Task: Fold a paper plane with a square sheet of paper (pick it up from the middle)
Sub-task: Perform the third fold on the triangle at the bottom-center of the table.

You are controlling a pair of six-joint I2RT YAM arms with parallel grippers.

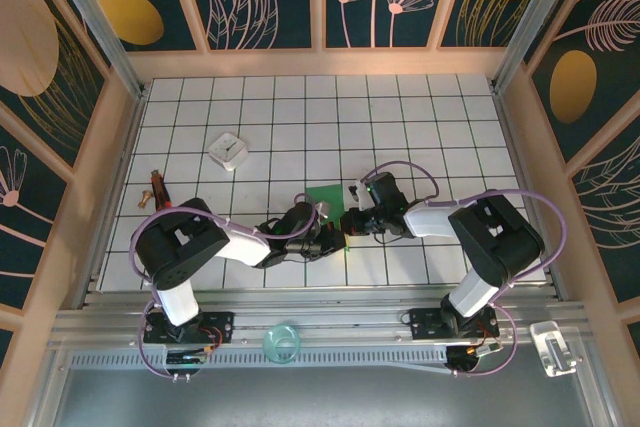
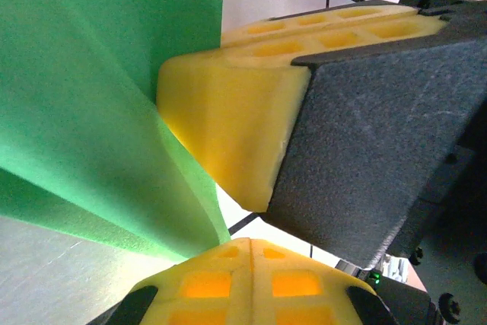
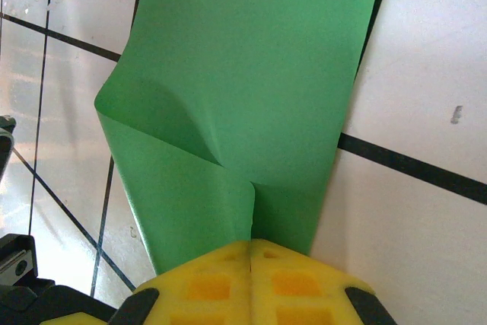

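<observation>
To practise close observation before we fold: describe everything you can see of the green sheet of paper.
The square sheet of paper is thin, plain, matt bright green. It is not flat: the right wrist view shows it curling and buckling into a soft crease that runs into the shut yellow pads of the right pincer, which pinches its edge. The left pincer closes on a folded corner. The sheet sits mid-way across the white tiled table, between both arms.

Bright-green square paper sheet (image 3: 251, 74), mid-frame: thin, matt, smooth w/ soft creases. Yellow finger pads (image 3: 205, 287), frame bottom: matt, foam-like. Black gripper casing (image 2: 365, 142), right of left-wrist frame: rough-grained plastic. White tiled tabletop (image 3: 426, 81): glossy.
</observation>
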